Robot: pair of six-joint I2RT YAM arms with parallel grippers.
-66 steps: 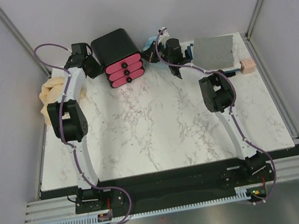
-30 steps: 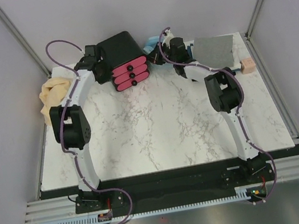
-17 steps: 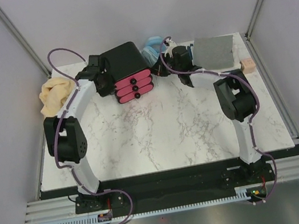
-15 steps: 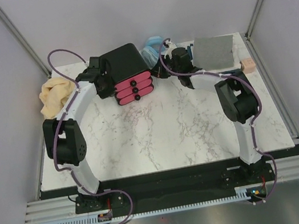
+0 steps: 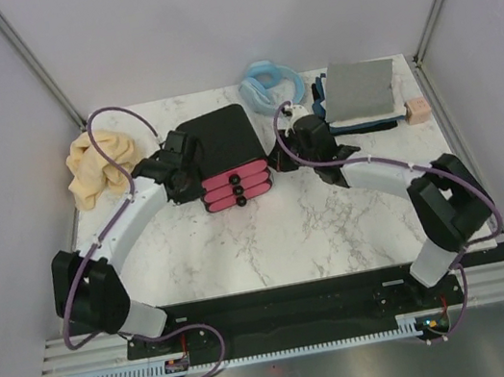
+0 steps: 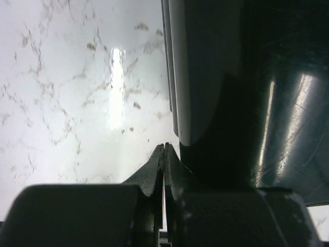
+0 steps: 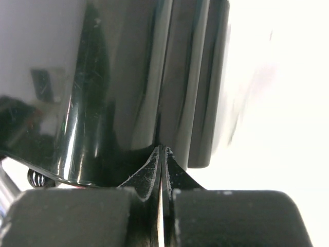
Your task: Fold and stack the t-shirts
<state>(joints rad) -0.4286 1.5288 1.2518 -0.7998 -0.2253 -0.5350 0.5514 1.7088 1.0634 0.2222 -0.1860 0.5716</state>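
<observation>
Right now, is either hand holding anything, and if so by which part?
Nothing is gripped: the left hand and right hand are shut on nothing. They sit against opposite sides of the black box, apparently squeezing it between them.

Here's the left arm (image 5: 127, 225) sweeping forward and curling inward, elbow flung out wide, and the right arm (image 5: 389, 179) mirrors it. The left gripper (image 5: 182, 167) points toward its partner, jaws pressed together, fingertips (image 6: 155, 167) meeting flat. The right gripper (image 5: 280, 158) points toward the left one, fingertips (image 7: 152, 170) pinched closed too. They face each other, well apart.
</observation>
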